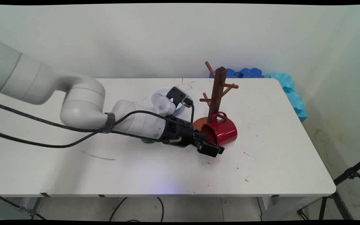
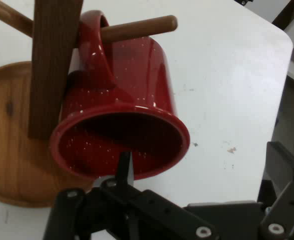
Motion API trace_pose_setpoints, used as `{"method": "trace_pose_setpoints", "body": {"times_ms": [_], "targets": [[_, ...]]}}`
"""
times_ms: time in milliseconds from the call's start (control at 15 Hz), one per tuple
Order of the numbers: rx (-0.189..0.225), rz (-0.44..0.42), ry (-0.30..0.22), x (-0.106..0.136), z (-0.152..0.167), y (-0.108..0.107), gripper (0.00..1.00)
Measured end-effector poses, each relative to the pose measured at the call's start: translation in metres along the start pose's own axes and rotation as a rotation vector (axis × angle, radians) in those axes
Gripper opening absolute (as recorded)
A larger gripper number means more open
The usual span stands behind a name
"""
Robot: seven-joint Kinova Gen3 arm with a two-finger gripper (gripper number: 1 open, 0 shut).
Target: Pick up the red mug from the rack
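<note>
above the white table [image 1: 277,162] the red mug [image 1: 222,131] hangs sideways from a low peg of the mug tree [image 1: 217,93], mouth toward the spread-open hand [image 1: 209,144].

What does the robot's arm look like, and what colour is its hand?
The arm is white, made of fat rounded tube segments joined by smooth elbows. Black cables run loosely alongside it. At its end sits a black gripper with two jointed metal fingers held by small silver screws.
</note>
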Motion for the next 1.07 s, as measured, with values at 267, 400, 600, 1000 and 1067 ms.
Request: {"method": "trace_pose_setpoints", "body": {"times_ms": [267,400,600,1000,1067], "targets": [[-0.008,-0.006,0.013,0.001,0.011,-0.004,1.00],[-0.015,-0.007,0.022,0.003,0.016,-0.005,1.00],[-0.017,-0.004,0.029,0.005,0.025,-0.006,1.00],[-0.007,-0.003,0.031,0.006,0.038,-0.012,1.00],[-0.005,-0.003,0.032,0.007,0.040,-0.013,1.00]]}}
